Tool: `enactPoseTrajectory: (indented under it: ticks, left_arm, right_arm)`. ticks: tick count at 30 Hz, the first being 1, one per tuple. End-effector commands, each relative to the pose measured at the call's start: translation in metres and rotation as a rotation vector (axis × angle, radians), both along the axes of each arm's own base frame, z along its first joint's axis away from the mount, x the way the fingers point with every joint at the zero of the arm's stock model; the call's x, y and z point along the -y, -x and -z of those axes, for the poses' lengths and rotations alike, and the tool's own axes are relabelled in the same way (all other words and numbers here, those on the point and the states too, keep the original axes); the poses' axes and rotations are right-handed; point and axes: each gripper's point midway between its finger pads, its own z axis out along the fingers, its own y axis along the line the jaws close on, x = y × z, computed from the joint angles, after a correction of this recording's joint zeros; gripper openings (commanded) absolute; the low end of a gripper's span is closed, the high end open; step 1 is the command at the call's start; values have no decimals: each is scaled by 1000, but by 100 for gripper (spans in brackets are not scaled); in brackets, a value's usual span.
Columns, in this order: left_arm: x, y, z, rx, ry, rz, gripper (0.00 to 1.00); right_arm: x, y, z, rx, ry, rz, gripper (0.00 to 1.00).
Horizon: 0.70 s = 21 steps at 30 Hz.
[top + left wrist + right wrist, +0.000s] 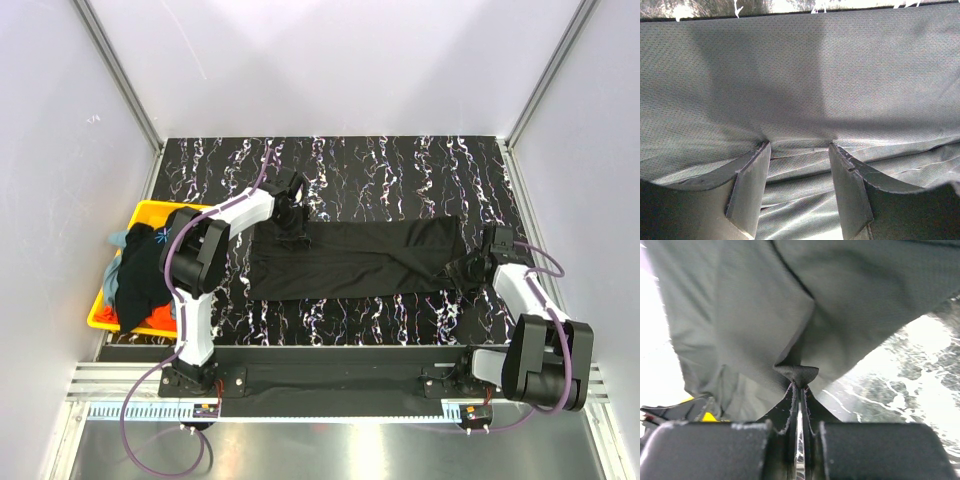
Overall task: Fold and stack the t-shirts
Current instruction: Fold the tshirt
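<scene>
A plain black t-shirt lies stretched out as a long band across the middle of the table. My left gripper stands at the shirt's upper left end. In the left wrist view it is open, with both fingertips pressing on the cloth. My right gripper is at the shirt's right end. In the right wrist view its jaws are shut on a small tuft of the black cloth, and the rest of the shirt hangs away from them.
A yellow bin stands at the table's left edge, piled with more t-shirts: a black one with a pale-blue print, a grey-blue one and an orange-red one. Marbled black tabletop lies behind the shirt.
</scene>
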Motion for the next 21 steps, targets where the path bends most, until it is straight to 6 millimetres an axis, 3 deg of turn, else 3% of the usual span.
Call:
enactPoseTrajectory:
  ticks: [1, 5, 6, 8, 13, 17, 20, 21]
  left_arm:
    - [-12, -5, 14, 3, -56, -21, 57]
    - [-13, -5, 14, 4, -58, -22, 58]
    - [-14, -5, 15, 2, -61, -22, 58]
    - [-13, -6, 15, 4, -60, -22, 58]
    - [-11, -7, 13, 7, -53, -21, 58]
    - [-9, -9, 8, 16, -42, -30, 59]
    - [-6, -11, 1, 19, -27, -47, 59]
    - [-5, -11, -3, 22, -16, -48, 59]
  right_arm:
    - [5, -29, -35, 133, 18, 22, 8]
    - [19, -41, -45, 167, 84, 71, 13]
    - [22, -43, -47, 173, 94, 79, 23]
    - [22, -47, -53, 190, 106, 63, 31]
    - [36, -40, -71, 201, 251, 9, 29]
    - [25, -24, -64, 169, 240, -3, 32]
    - [5, -18, -47, 140, 235, -35, 35]
    - [-11, -14, -43, 135, 230, -86, 35]
